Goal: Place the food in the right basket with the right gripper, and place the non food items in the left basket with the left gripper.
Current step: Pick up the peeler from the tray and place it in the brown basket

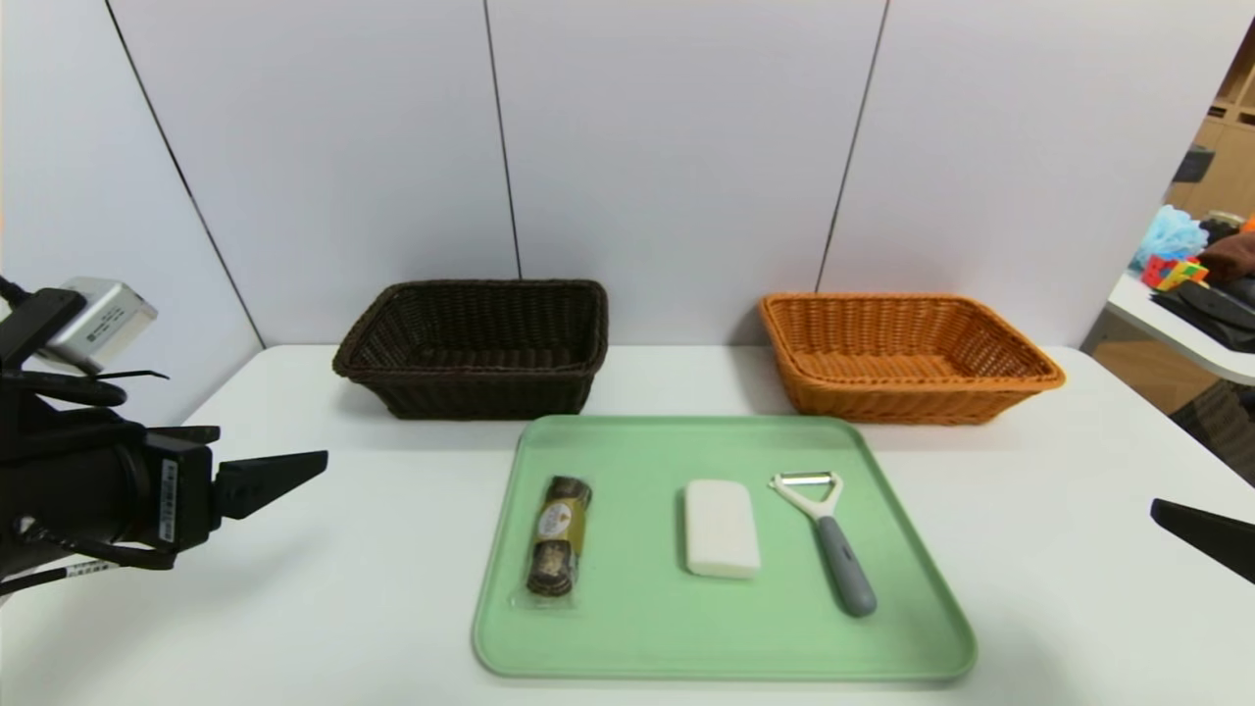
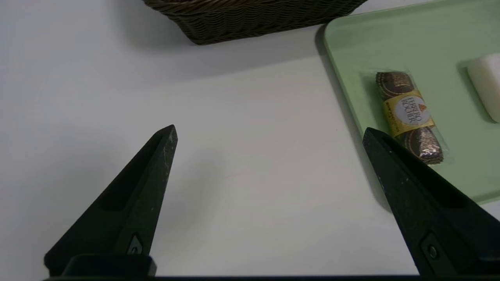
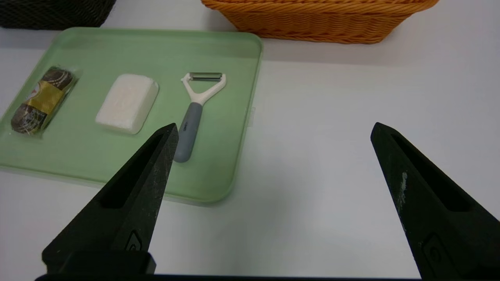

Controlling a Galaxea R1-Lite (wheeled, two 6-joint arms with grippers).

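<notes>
Black tapered fingers fill the foreground of each wrist view, spread wide with nothing between them: the left hand hangs over bare worktop just beside the tray's left edge, and the right hand hangs over the worktop off the tray's right side, only one fingertip showing in the head view. Both are open and empty.

All three items lie on the green tray, apart from one another. On the left is the food, a short roll of dark rounds in a clear sleeve with a gold band. In the middle is the white bar, and on the right is the peeler, head toward the baskets. The left basket, dark brown, and the right basket, orange, stand behind the tray and look empty.

I judge the food light but crushable, its wrap slick, so a gentle pinch across the banded middle should serve. The bar looks firm and smooth; squeezing its two long sides seems safest against slipping. The peeler is stiff and light, best taken by the grey handle, clear of the blade.
</notes>
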